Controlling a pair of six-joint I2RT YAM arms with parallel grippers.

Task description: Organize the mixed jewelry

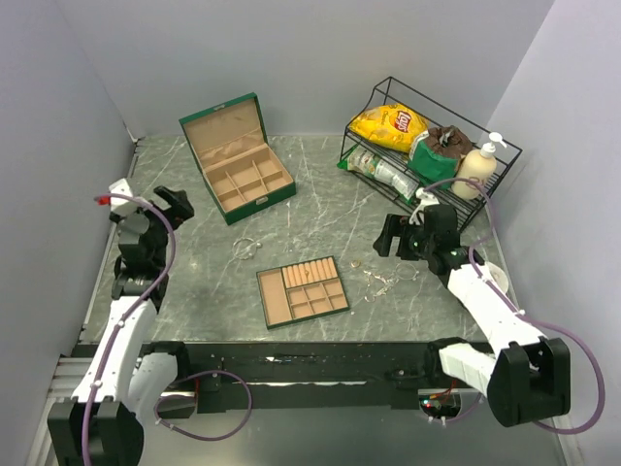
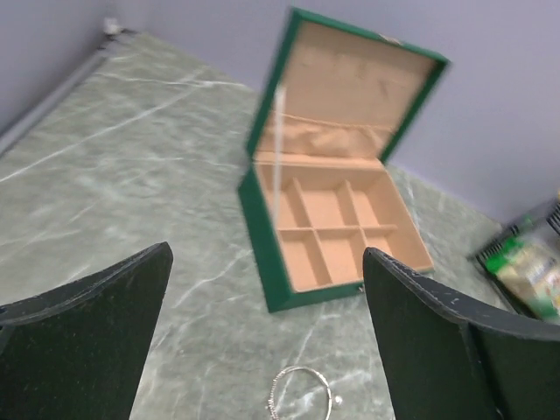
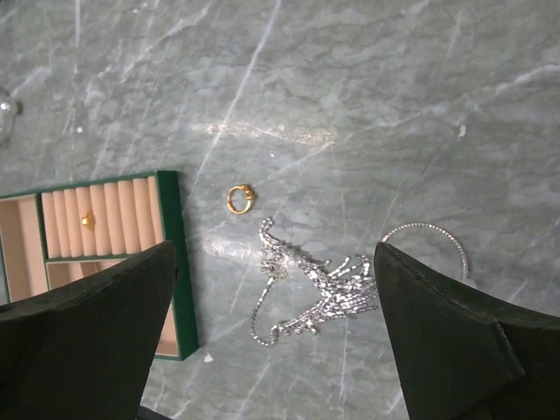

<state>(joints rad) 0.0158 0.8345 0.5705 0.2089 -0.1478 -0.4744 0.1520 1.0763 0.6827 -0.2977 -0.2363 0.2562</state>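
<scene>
Two lots of jewelry lie on the bench (image 1: 320,209), one nearer each arm. At far left, the left fingers (image 2: 96,324) stand spread wide with nothing between them, pointing toward the open green box (image 2: 328,232). A round bangle (image 2: 302,395) lies flat, low in that wrist view, in line with the gap and short of the box. The left arm is plainly the nearer one to it.

Mid-bench sits the tan tray (image 1: 303,291), with a small gold piece (image 3: 87,220) in its ring rolls. Just right of the tray's edge lies a gold ring (image 3: 239,199). Beside the ring is the chain tangle (image 3: 315,297), which rests ahead of the gap between the right fingers (image 3: 455,341), also wide apart and empty.

The tangle's long axis runs roughly from one finger toward the other, so I judge a wrist turn would be needed before closing across it. A thin wire arc (image 3: 433,234) lies near the right-hand finger.

The marbled surface looks hard and glossy, and flat chains will likely give little to pinch. Room is tightest on the tray side. The wire rack (image 1: 383,83) stands well apart, beyond the right arm.
</scene>
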